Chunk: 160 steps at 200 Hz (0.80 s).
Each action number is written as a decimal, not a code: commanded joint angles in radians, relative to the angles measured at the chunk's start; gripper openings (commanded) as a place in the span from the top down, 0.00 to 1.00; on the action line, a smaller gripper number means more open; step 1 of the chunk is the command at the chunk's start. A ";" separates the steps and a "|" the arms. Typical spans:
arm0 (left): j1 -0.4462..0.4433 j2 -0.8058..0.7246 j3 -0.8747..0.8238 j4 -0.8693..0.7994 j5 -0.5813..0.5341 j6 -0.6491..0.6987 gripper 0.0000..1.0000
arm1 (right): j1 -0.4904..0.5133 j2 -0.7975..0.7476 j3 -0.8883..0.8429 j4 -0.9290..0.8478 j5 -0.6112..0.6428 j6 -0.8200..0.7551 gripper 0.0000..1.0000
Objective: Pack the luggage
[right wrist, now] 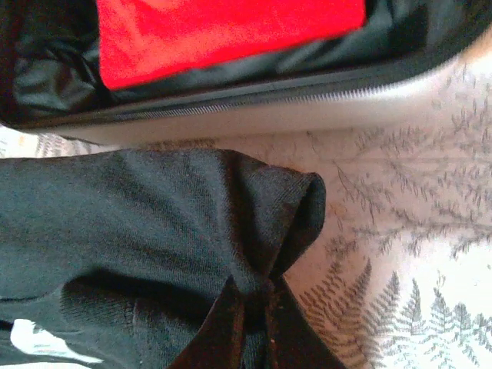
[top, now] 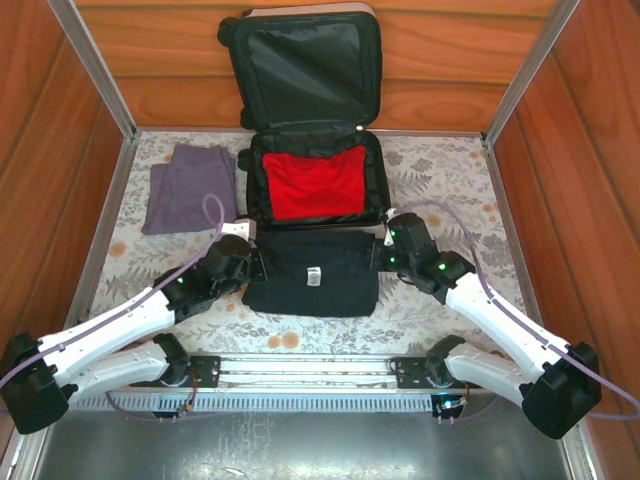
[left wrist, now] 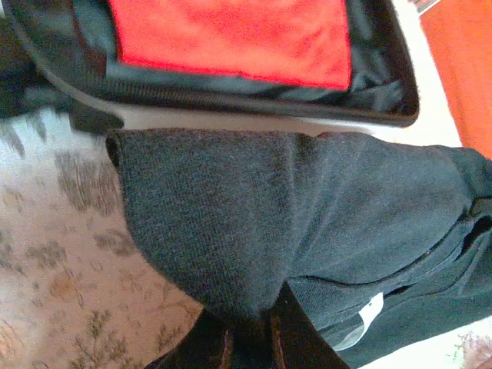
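Note:
The luggage (top: 372,160) lies open at the back of the table, lid propped against the wall, with a folded red garment (top: 318,182) in its lower half. In front of it a folded black garment (top: 312,272) with a small white tag hangs lifted between my grippers. My left gripper (top: 262,262) is shut on the garment's left edge, where the cloth (left wrist: 231,231) bunches between the jaws. My right gripper (top: 378,258) is shut on its right edge, the fabric (right wrist: 254,223) pinched and puckered. The suitcase rim (left wrist: 254,121) and the red garment (right wrist: 223,31) sit just beyond.
A folded purple-grey garment (top: 190,188) lies at the back left on the floral tablecloth (top: 450,180). Wooden walls and metal posts enclose the table on three sides. Open cloth shows to the right of the suitcase.

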 commanded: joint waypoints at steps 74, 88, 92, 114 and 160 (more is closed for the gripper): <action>0.184 0.078 0.294 -0.063 -0.082 0.435 1.00 | -0.035 0.200 0.392 0.047 0.188 -0.281 1.00; 0.232 0.106 0.326 -0.026 -0.050 0.468 1.00 | -0.056 0.244 0.454 0.069 0.175 -0.310 1.00; 0.248 0.115 0.334 -0.015 -0.039 0.471 1.00 | -0.064 0.256 0.471 0.074 0.173 -0.319 1.00; 0.356 0.161 0.348 0.069 0.043 0.409 1.00 | -0.096 0.330 0.552 0.103 0.161 -0.357 1.00; 0.396 0.334 0.451 0.157 0.095 0.460 1.00 | -0.163 0.463 0.672 0.137 0.133 -0.408 1.00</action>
